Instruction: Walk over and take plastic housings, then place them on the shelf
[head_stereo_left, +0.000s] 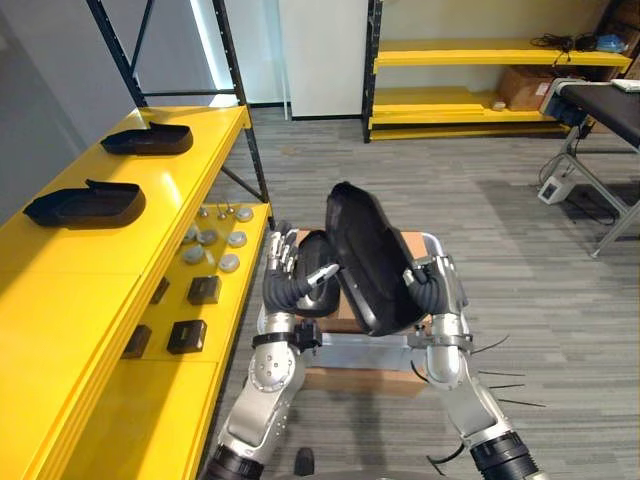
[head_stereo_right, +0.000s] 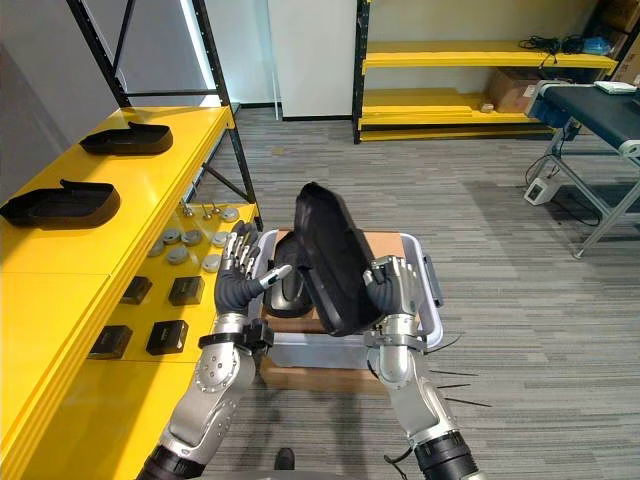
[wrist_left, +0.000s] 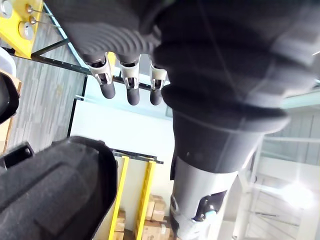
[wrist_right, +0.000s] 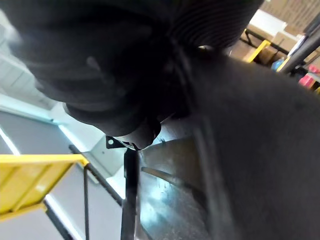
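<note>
Held housing (head_stereo_left: 370, 260): black, upright, tilted, raised between both hands over grey bin (head_stereo_right: 320, 352). Left hand (head_stereo_left: 290, 275): fingers straight, thumb just short of its side. Right hand (head_stereo_left: 432, 280): fingers curled on its edge. Yellow shelf (head_stereo_left: 170, 190), left: near housing (head_stereo_left: 85, 205) and far housing (head_stereo_left: 148, 139) on top; grey discs (head_stereo_left: 215, 245) below.

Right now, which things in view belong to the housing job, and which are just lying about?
Job: black housing between left hand and right hand; two housings on the yellow shelf; grey bin.
Lying about: grey discs; small black boxes; far cardboard box.
</note>
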